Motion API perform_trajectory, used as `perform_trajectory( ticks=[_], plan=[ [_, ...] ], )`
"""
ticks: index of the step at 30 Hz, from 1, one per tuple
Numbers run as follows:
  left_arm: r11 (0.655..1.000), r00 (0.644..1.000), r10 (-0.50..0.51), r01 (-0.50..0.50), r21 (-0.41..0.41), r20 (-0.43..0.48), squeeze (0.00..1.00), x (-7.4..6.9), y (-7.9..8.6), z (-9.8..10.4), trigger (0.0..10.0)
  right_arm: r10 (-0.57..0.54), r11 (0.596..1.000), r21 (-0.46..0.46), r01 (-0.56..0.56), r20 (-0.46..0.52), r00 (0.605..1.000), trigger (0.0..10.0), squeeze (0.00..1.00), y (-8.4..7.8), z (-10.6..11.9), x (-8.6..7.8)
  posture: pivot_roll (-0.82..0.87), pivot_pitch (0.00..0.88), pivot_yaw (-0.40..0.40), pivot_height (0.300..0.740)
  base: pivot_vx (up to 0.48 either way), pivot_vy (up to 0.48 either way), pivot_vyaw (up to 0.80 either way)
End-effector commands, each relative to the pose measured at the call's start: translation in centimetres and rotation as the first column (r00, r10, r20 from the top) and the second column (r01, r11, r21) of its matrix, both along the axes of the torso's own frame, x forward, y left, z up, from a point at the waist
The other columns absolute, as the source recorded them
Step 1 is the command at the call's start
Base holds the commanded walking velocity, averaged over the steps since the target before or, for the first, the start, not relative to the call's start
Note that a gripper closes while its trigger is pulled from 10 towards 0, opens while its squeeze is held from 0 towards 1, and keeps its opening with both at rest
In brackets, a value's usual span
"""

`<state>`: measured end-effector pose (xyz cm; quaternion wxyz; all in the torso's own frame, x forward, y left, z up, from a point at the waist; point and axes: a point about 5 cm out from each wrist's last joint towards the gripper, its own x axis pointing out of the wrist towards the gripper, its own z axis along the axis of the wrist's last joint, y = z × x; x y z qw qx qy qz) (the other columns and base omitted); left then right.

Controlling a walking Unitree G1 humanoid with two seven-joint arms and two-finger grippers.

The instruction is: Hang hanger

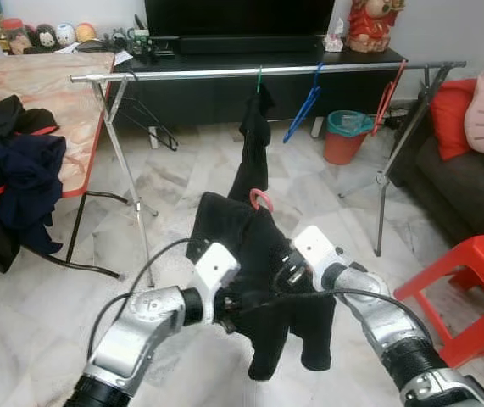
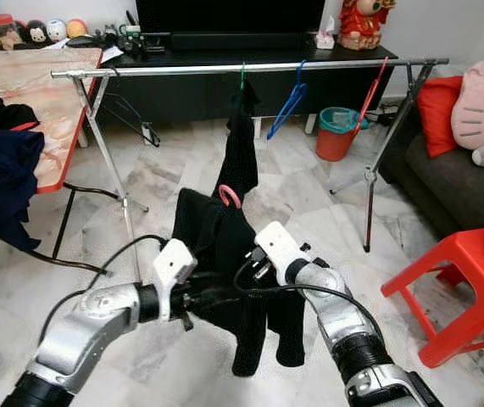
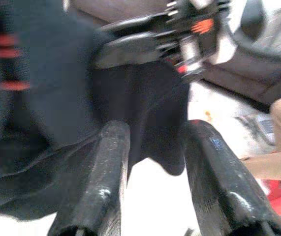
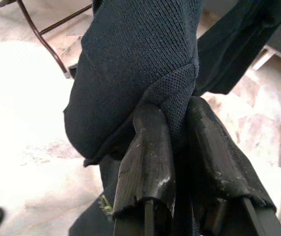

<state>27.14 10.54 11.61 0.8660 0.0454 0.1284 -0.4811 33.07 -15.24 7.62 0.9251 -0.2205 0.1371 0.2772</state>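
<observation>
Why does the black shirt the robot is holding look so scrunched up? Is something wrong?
The black garment sits bunched and lopsided on its pink hanger, not spread out. The right pincer pinches a fold of it; the left pincer is beside the cloth. It is not yet on the rail.

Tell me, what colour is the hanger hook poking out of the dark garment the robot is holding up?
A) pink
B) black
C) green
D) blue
A: a pink hook curls out of the top of the black garment held between the left gripper and the right gripper, in front of the rail.
</observation>
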Motion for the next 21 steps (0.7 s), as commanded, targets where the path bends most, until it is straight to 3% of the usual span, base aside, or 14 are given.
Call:
perform_trajectory(
  ticks=[1,10,11,16,21],
  plan=[
    [1.0,1.0,0.007,-0.007,-0.016,0.029,1.0,0.1,0.9,1.1,10.0,0.007,1.0,0.015,-0.008,0.068,0.998,0.0,0.0,-0.8,1.1,0.3,-0.07,0.0,-0.036,0.74,0.0,0.0,0.0],
    [0.999,0.996,0.048,-0.048,0.001,0.072,1.0,0.5,4.8,2.7,10.0,0.139,0.99,0.008,-0.14,0.063,0.988,0.0,0.0,-2.3,1.5,-0.6,-0.07,0.0,-0.045,0.74,0.0,0.0,0.0],
    [0.999,0.996,0.051,-0.052,0.008,0.073,0.0,0.6,5.3,2.8,10.0,0.169,0.986,0.001,-0.17,0.052,0.984,0.0,0.0,-2.6,1.5,-0.8,-0.07,0.0,-0.047,0.74,0.0,0.0,0.0],
    [0.999,0.997,0.028,-0.031,0.04,0.073,0.0,0.6,6.5,3.1,10.0,0.326,0.945,0.016,-0.326,-0.005,0.945,0.0,0.0,-3.4,1.9,-1.8,-0.07,0.0,-0.049,0.74,0.0,0.0,0.0],
    [0.999,0.998,-0.044,0.043,0.014,0.053,0.0,0.0,6.1,3.4,10.0,0.433,0.901,0.046,-0.431,-0.039,0.901,0.0,0.0,-3.7,2.6,-2.4,-0.07,0.0,-0.055,0.74,0.0,0.0,0.0]
  ],
)
